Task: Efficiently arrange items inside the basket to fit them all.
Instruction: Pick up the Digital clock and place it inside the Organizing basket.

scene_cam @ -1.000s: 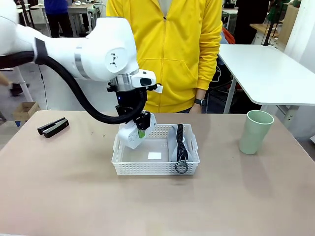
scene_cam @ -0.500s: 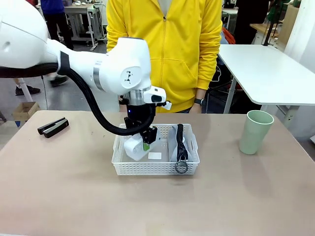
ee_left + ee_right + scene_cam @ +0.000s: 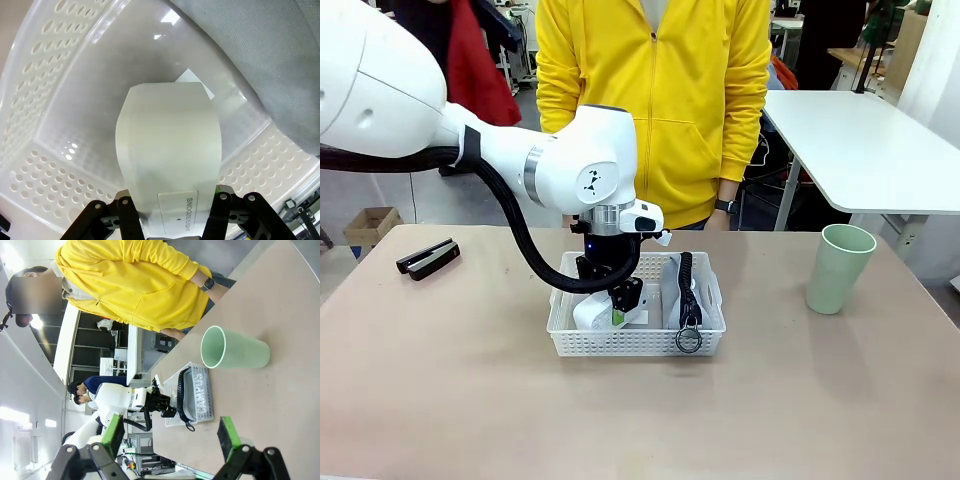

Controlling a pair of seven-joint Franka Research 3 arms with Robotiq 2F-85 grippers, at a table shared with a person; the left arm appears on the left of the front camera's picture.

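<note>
While the small white box (image 3: pixel 588 314) is low inside the basket (image 3: pixel 630 344), the left gripper (image 3: pixel 618 306) stays out of nothing: it is clamped on the box and hides the upper end of it. The grey pouch (image 3: pixel 680 292) stands along the basket's right side. The green cup (image 3: pixel 838 268) and the black bar (image 3: pixel 427 257) are outside, on the table (image 3: pixel 470 400). The right gripper (image 3: pixel 170 436) has its fingers apart.
</note>
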